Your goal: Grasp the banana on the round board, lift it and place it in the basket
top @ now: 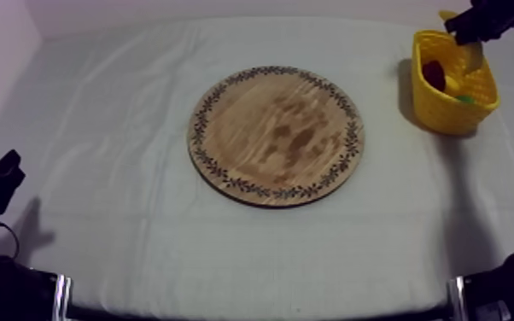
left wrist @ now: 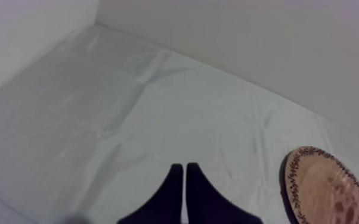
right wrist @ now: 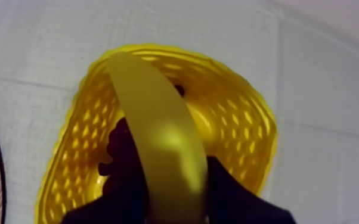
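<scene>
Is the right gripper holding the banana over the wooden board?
Not quite. The right gripper is holding the banana, but over the basket, not over the board. The right wrist view shows it.

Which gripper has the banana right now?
The right gripper, shut on the banana over the yellow basket. The left gripper is shut on nothing, a narrow wedge above bare cloth near the wooden board.
</scene>
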### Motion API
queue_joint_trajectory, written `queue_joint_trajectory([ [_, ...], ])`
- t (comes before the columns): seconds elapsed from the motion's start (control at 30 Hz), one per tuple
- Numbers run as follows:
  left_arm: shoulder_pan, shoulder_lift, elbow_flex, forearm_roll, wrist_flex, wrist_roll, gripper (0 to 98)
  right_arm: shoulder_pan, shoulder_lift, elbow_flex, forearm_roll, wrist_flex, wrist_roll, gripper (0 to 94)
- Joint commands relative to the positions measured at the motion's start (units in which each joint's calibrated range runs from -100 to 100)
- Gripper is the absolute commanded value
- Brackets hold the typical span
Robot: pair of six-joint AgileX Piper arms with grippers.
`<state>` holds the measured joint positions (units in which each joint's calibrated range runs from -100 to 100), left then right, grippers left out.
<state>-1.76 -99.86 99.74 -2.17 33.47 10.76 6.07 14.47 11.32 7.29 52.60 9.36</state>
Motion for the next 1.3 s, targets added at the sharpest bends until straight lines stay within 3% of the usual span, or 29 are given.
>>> queue_joint_trajectory([
  [0.0,-0.01,0.03,0.04,0.0,0.0,0.01,0.1,0.19,0.83,0.06,0.05,-0.45,-0.08,31.5],
  [0.47,-0.01,0.03,0.04,0.0,0.0,0.01,0.1,1.13,6.96,4.1,0.8,-6.49,-0.68,31.7],
  [0.53,-0.01,0.03,0.04,0.0,0.0,0.01,0.1,1.01,7.4,4.47,0.92,-6.92,-0.81,34.5],
  [0.7,-0.01,0.03,0.04,0.0,0.0,0.01,0.1,0.87,7.43,5.74,0.87,-7.93,-1.12,51.6],
  [0.77,-0.01,0.03,0.04,0.0,0.0,0.01,0.1,0.91,6.73,6.68,0.65,-8.47,-1.03,53.1],
  [0.83,-0.01,0.03,0.04,0.0,0.0,0.01,0.1,1.19,5.29,8.07,-0.11,-9.2,-0.53,45.9],
  [0.97,-0.01,0.03,0.04,0.0,0.0,0.01,0.1,1.98,0.04,12.96,-1.66,-11.59,-0.2,18.2],
  [1.03,-0.01,0.03,0.04,0.0,0.0,0.01,0.1,2.21,-3.97,17.12,-2.04,-13.57,-0.36,10.0],
  [1.27,-0.01,0.03,0.04,0.0,0.0,0.01,0.1,1.92,-22.24,35.57,-2.82,-18.46,-0.2,1.6],
])
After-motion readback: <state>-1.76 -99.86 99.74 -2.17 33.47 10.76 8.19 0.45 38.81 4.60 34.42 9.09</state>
